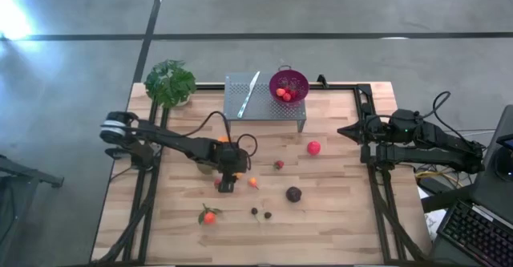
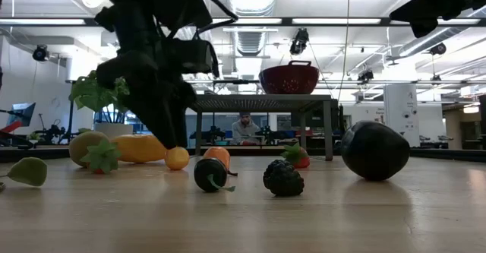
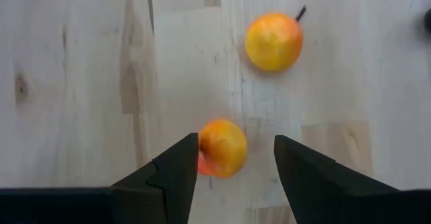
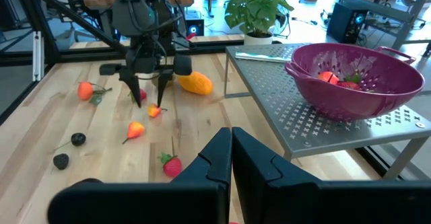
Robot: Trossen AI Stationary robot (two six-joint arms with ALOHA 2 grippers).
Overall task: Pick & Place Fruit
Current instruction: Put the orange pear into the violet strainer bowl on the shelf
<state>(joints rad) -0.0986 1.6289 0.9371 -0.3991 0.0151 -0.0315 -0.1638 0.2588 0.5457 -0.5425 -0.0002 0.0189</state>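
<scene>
The left gripper [image 3: 236,163] hangs just left of centre in the high view, jaws partly open and straddling a small orange-red fruit [image 3: 222,147] that lies on the wooden surface [image 3: 74,62]. The fruit sits against the left finger, off-centre in the gap, and is not yet gripped. A second small orange fruit [image 3: 273,41] lies near it toward the top of the left wrist frame. The remaining fruit is scattered over the middle of the surface, and a few pieces already lie in the purple colander [image 1: 288,83] on the metal rack [image 1: 264,99] at upper centre.

Risk, as I judge it: closing off-centre could make the round fruit roll or squirt out sideways, perhaps knocking its neighbour.

The right gripper [image 4: 231,146] waits at the right edge, jaws fully closed and empty.
</scene>
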